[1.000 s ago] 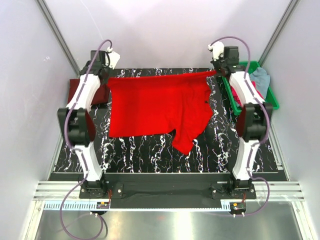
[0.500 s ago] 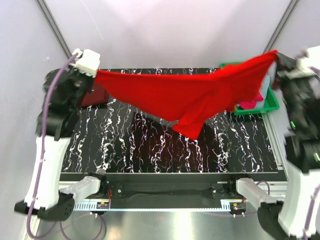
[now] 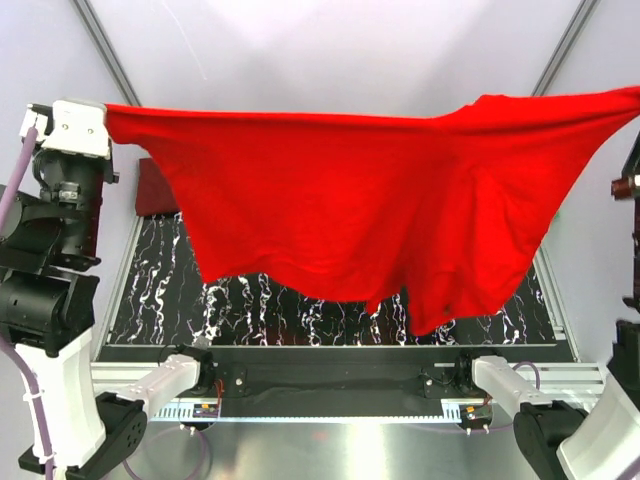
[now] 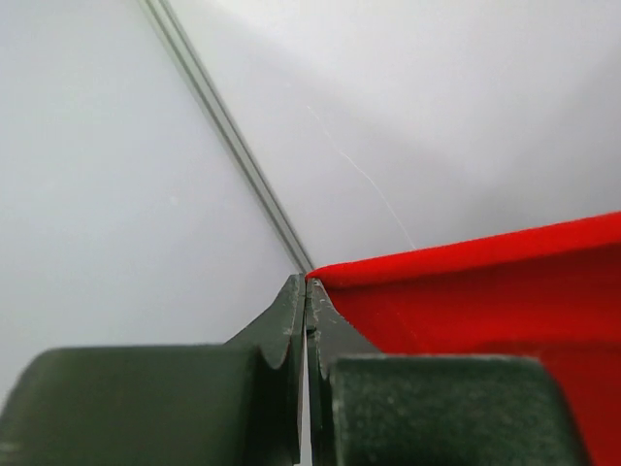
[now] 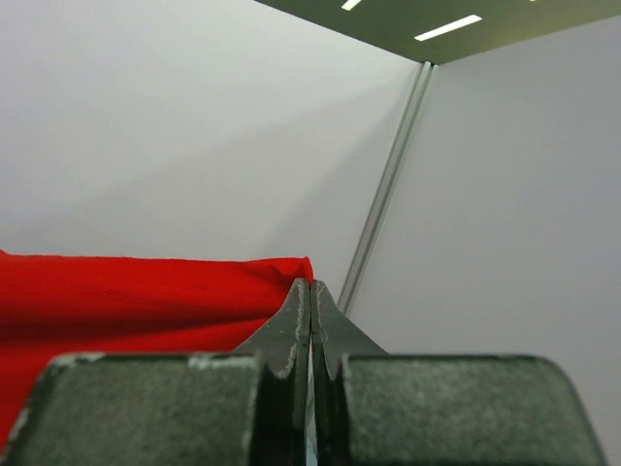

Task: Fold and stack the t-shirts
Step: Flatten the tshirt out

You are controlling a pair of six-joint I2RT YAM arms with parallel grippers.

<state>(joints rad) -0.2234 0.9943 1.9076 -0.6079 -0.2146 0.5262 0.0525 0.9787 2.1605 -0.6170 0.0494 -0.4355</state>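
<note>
A bright red t-shirt point(image 3: 370, 200) hangs spread wide and high above the table, pulled taut along its top edge between my two arms. My left gripper point(image 4: 308, 282) is shut on the shirt's left top corner point(image 4: 466, 282), and in the top view it sits at the upper left point(image 3: 104, 108). My right gripper point(image 5: 310, 283) is shut on the opposite corner point(image 5: 146, 291), which runs off the right edge of the top view. A dark maroon t-shirt point(image 3: 158, 190) lies at the table's back left, partly hidden by the red cloth.
The black marbled table point(image 3: 300, 315) shows below the hanging hem. The left arm point(image 3: 50, 250) stands tall at the left edge and the right arm point(image 3: 630, 190) at the right edge. Pale enclosure walls point(image 3: 330, 50) surround the table. The red shirt hides the back right.
Both arms have risen and spread apart, lifting the red t-shirt from low over the table to high up, where it now hangs open and fills the view.
</note>
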